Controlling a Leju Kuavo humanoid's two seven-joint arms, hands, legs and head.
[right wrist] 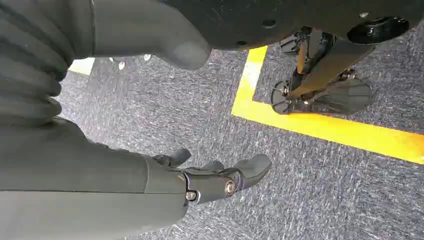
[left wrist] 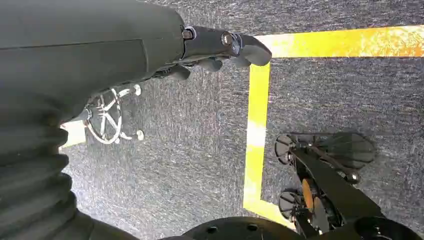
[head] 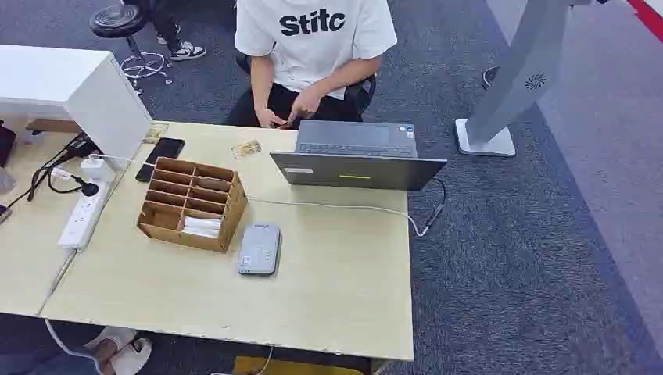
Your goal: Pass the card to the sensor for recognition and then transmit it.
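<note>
A grey flat sensor (head: 259, 248) lies on the wooden table (head: 328, 297), just right of a brown cardboard organiser (head: 191, 201). White cards (head: 202, 226) lie in the organiser's near compartment. Another small card (head: 246, 148) rests at the table's far side, beside the laptop. My left hand (left wrist: 220, 47) hangs over grey carpet, fingers loosely apart, holding nothing. My right hand (right wrist: 215, 175) hangs the same way above the carpet, with nothing in it.
An open laptop (head: 356, 156) with a white cable stands at the table's far edge; a person in a white shirt (head: 313, 39) sits behind it. A black phone (head: 160, 158), a power strip (head: 82, 219) and a white box (head: 70, 90) lie at the left. Yellow floor tape (left wrist: 257, 125) marks the carpet.
</note>
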